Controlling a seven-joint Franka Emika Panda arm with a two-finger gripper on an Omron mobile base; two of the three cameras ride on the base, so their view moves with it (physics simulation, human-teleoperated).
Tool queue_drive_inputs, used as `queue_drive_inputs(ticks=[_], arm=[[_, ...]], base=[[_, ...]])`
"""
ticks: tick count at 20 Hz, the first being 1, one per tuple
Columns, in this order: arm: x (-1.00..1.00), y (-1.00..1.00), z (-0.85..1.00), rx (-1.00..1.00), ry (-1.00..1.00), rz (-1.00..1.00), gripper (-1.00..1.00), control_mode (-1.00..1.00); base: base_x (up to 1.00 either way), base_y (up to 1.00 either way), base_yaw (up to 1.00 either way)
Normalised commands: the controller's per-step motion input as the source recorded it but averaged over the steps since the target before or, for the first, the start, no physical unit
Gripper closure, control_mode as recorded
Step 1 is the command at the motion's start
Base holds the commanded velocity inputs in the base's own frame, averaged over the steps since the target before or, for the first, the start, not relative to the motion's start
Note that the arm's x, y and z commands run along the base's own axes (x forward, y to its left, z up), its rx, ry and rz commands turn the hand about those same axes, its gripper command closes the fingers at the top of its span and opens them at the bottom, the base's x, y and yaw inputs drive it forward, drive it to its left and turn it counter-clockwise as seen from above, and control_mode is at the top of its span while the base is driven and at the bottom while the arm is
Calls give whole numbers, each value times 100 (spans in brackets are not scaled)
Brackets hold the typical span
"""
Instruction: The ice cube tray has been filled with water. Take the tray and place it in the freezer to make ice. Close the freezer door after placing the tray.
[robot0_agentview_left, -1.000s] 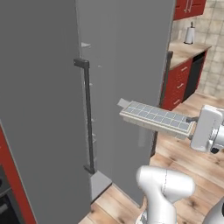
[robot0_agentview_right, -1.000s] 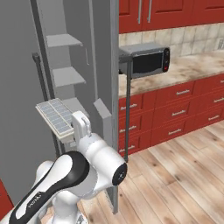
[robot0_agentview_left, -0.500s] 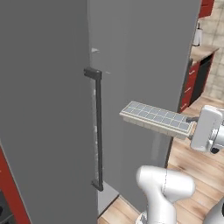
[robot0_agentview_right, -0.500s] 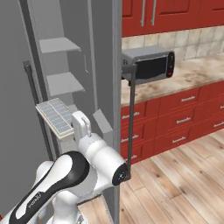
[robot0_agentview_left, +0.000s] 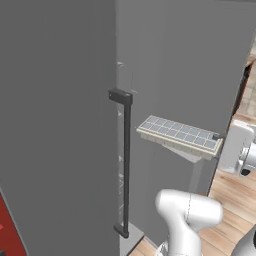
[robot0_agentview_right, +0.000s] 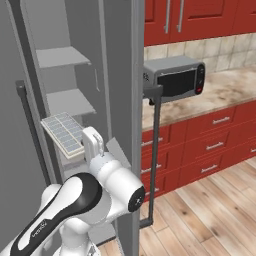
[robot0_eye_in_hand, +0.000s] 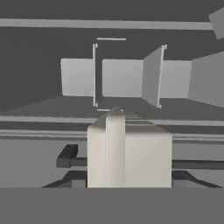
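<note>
The ice cube tray (robot0_agentview_left: 180, 134), off-white with pale grey-blue cells, hangs level in the air, with my gripper (robot0_agentview_left: 218, 140) shut on its near end. In the right base view the ice cube tray (robot0_agentview_right: 64, 133) points into the open freezer (robot0_agentview_right: 65, 57), just in front of its lower shelf, and my gripper (robot0_agentview_right: 83, 146) sits behind it. The hand view shows the ice cube tray (robot0_eye_in_hand: 129, 148) end-on, with the freezer's shelves beyond. The freezer door (robot0_agentview_right: 135, 100) stands open, edge-on to the right of the arm, with its dark handle (robot0_agentview_right: 155, 150) facing the room.
The fridge's other door (robot0_agentview_left: 60, 125) is closed on the left, and its dark bar handle (robot0_agentview_left: 125, 165) sticks out close to the tray. A microwave (robot0_agentview_right: 175, 80) sits on the counter over red cabinets (robot0_agentview_right: 210, 145) to the right. Wood floor (robot0_agentview_right: 210, 215) lies behind the open door.
Both base views have shifted, and the fridge now looms larger and closer, so the base has moved. The tray stays in my gripper, now nearer the shelves.
</note>
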Motion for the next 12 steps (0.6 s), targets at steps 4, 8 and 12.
queue_drive_inputs(ticks=[4, 8, 12], arm=[[0, 0, 0, 0, 0, 0, 100, 100], [0, 0, 0, 0, 0, 0, 100, 100], [0, 0, 0, 0, 0, 0, 100, 100]], base=[[46, 0, 0], [47, 0, 0], [47, 0, 0]])
